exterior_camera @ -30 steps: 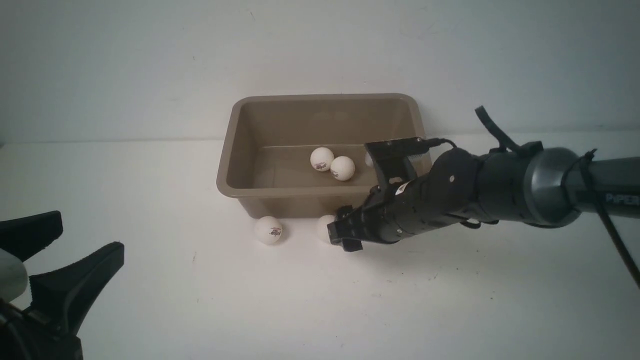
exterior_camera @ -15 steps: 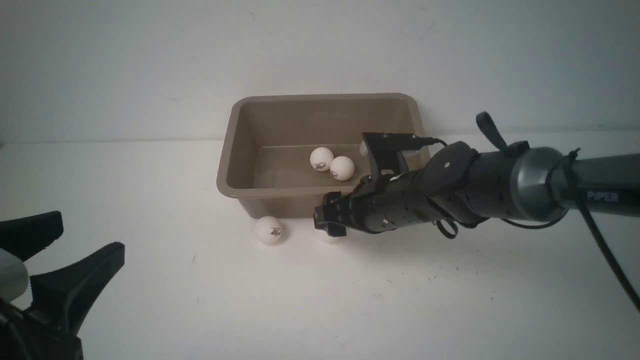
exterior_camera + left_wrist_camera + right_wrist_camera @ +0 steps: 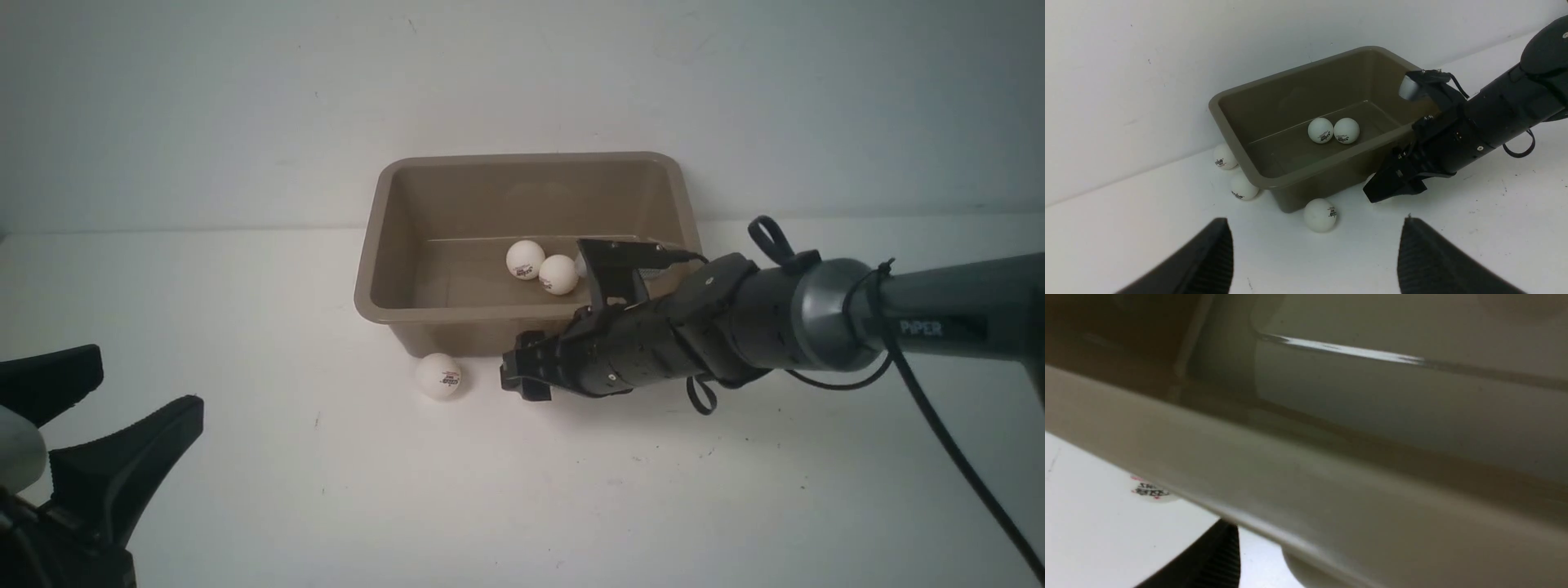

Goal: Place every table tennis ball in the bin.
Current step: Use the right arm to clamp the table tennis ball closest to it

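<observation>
The taupe bin (image 3: pixel 371 245) stands at the back of the table, with two table tennis balls (image 3: pixel 525 259) (image 3: pixel 558 274) inside. One ball (image 3: pixel 438 376) lies on the table before the bin's front wall. My right gripper (image 3: pixel 522 377) is low against that wall, open. One finger (image 3: pixel 1212 559) stands a gap away from a ball (image 3: pixel 1300 573) half hidden under the rim. My left gripper (image 3: pixel 147 384) hangs wide open and empty at the near left. Two more balls (image 3: pixel 1224 157) (image 3: pixel 1243 187) lie beside the bin's left end.
A white wall rises right behind the bin (image 3: pixel 1224 102). The right arm (image 3: pixel 816 327) stretches in from the right, just above the table and across the bin's right front corner. White tabletop (image 3: pixel 522 506) spreads in front.
My right arm has slid left and down along the bin's front wall. Its gripper now covers the ball that showed beside it in the front view. The left arm has not moved.
</observation>
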Available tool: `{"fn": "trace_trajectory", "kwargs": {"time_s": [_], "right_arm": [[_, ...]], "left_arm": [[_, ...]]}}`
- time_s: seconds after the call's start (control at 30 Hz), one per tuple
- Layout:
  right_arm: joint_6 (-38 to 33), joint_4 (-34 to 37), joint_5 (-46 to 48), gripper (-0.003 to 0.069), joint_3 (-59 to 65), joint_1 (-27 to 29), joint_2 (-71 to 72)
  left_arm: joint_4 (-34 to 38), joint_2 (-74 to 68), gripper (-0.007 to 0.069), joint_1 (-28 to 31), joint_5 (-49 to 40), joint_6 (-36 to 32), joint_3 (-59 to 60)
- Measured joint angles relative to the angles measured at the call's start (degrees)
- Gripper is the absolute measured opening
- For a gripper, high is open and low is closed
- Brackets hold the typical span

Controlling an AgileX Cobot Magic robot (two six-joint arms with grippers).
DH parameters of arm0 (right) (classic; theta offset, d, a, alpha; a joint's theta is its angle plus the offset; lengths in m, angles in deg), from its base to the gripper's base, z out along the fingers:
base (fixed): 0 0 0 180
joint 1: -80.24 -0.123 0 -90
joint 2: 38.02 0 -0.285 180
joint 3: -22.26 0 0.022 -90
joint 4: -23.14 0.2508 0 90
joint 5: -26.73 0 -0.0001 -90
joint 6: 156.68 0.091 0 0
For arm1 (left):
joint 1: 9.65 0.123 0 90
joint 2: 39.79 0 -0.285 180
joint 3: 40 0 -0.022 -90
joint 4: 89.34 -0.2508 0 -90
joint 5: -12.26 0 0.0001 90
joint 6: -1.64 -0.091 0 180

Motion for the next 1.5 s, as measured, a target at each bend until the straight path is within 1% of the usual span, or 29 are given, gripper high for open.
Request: {"fn": "trace_trajectory", "kwargs": {"time_s": [0.1, 0.17, 0.2, 0.3, 0.43, 0.57, 0.7, 0.83, 0.97, 1.07, 1.17, 1.23, 1.3, 1.47, 1.5], "right_arm": [[-1.2, 2.4, -0.2, 0.0504, -0.1, 0.0, -0.6], [-1.5, 3.3, -0.3, 0.0475, -0.2, 0.0, -0.8], [-1.7, 4.0, -0.6, 0.0435, -0.2, 0.0, -0.8], [-1.9, 4.5, -1.0, 0.0354, -0.4, 0.0, -1.0], [-2.1, 4.6, -0.3, 0.0358, -0.4, 0.0, -1.0], [-3.4, 4.6, 3.6, 0.0358, -0.4, 0.0, -0.7], [-4.2, 3.8, 4.5, 0.0358, -0.4, -0.6, 1.3], [-3.8, 1.0, 4.4, 0.0358, -0.4, -1.6, 4.9], [-0.3, -3.8, 4.6, 0.0358, -0.4, -1.9, 6.9], [4.1, -9.7, 6.4, 0.0358, -0.4, -1.8, 7.0], [6.6, -16.7, 11.8, 0.0358, -0.4, -2.1, 7.1], [6.9, -18.7, 13.2, 0.0358, -0.4, -2.4, 7.2], [7.0, -22.7, 15.8, 0.0358, -0.3, -3.3, 8.1], [6.5, -24.8, 15.7, 0.0358, -0.3, -4.1, 10.9], [5.8, -25.1, 14.3, 0.0358, -0.3, -4.1, 12.3]], "left_arm": [[0.0, 0.0, 0.0489, 0.0, 0.0, 0.0, 0.0], [0.0, 0.0, 0.0489, 0.0, 0.0, 0.0, 0.0], [0.0, 0.0, 0.0489, 0.0, 0.0, 0.0, 0.0], [0.0, 0.0, 0.0489, 0.0, 0.0, 0.0, 0.0], [0.0, 0.0, 0.0489, 0.0, 0.0, 0.0, 0.0], [0.0, 0.0, 0.0489, 0.0, 0.0, 0.0, 0.0], [0.0, 0.0, 0.0489, 0.0, 0.0, 0.0, 0.0], [0.0, 0.0, 0.0489, 0.0, 0.0, 0.0, 0.0], [0.0, 0.0, 0.0489, 0.0, 0.0, 0.0, 0.0], [0.0, 0.0, 0.0489, 0.0, 0.0, 0.0, 0.0], [0.0, 0.0, 0.0489, 0.0, 0.0, 0.0, 0.0], [0.0, 0.0, 0.0489, 0.0, 0.0, 0.0, 0.0], [0.0, 0.0, 0.0489, 0.0, 0.0, 0.0, 0.0], [0.0, 0.0, 0.0489, 0.0, 0.0, 0.0, 0.0], [0.0, 0.0, 0.0489, 0.0, 0.0, 0.0, 0.0]]}}
